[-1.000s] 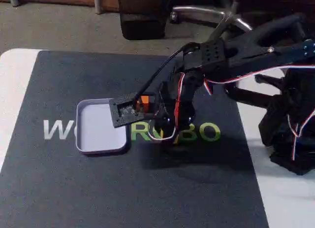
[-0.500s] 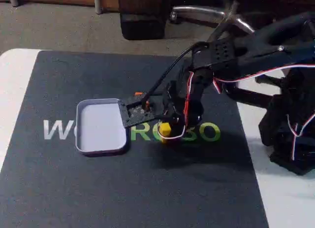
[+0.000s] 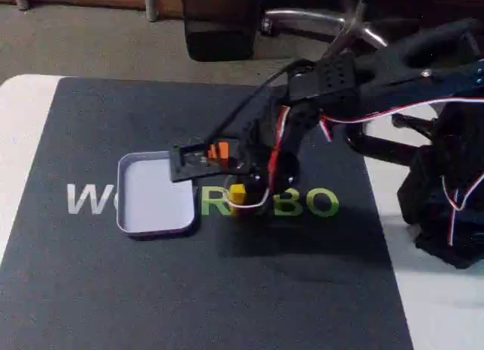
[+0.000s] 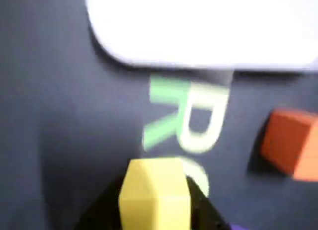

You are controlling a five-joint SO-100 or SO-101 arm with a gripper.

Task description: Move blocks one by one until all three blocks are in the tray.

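The yellow block [image 4: 154, 195] sits between my gripper's [image 4: 155, 202] dark fingers at the bottom of the wrist view, over the green lettering. In the fixed view my gripper [image 3: 237, 199] holds the yellow block [image 3: 237, 193] a short way right of the tray [image 3: 151, 202]. The tray [image 4: 208, 36] is pale and shallow, and I see nothing in it. On the mat beside the gripper lies the orange block [image 4: 288, 145], which the fixed view shows as the orange block [image 3: 219, 151] just behind the wrist. A purple sliver [image 4: 241, 227] at the bottom edge may be the purple block.
A dark mat [image 3: 113, 289] with pale and green lettering covers the white table [image 3: 23, 138]. The arm's base and wires [image 3: 446, 199] stand at the right edge. An office chair's base [image 3: 318, 25] is on the floor behind the table.
The gripper has barely moved and now has the yellow block in it. The block was hidden under the arm a second ago and shows now.
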